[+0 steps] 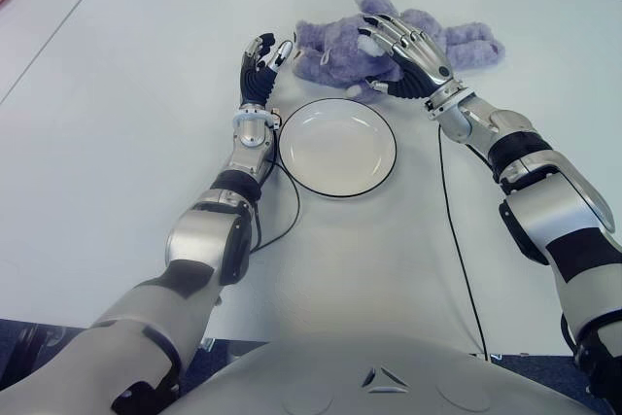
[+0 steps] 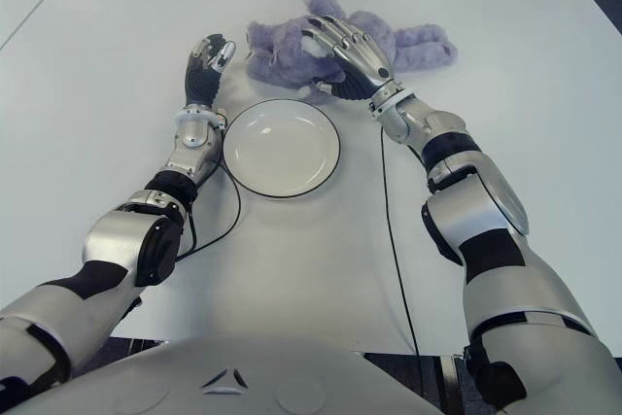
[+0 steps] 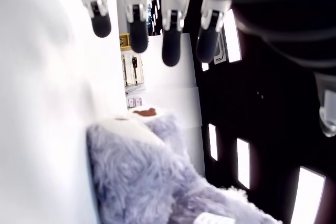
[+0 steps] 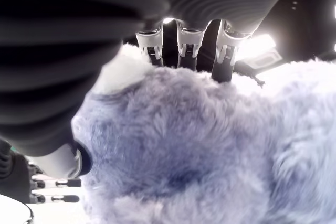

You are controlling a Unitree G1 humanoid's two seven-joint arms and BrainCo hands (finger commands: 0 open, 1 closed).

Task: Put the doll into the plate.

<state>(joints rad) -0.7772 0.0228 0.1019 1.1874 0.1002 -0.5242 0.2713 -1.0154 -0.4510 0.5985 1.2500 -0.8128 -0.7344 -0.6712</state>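
Both hands are working near the table's (image 1: 117,65) far edge. Right hand (image 1: 408,51) is draping spread fingers over the doll (image 1: 330,55), not yet clasping it; left hand (image 1: 262,65) is hovering open beside it, behind the plate (image 1: 379,167).

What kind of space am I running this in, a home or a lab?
Probably a lab or test room, not a home: a bare white table holding only a purple plush doll and an empty white plate, cables trailing across it, and dark flooring beyond.

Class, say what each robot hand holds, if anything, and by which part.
Left hand: open, holds nothing. Right hand lies over the doll's middle; whether its fingers grip cannot be told.
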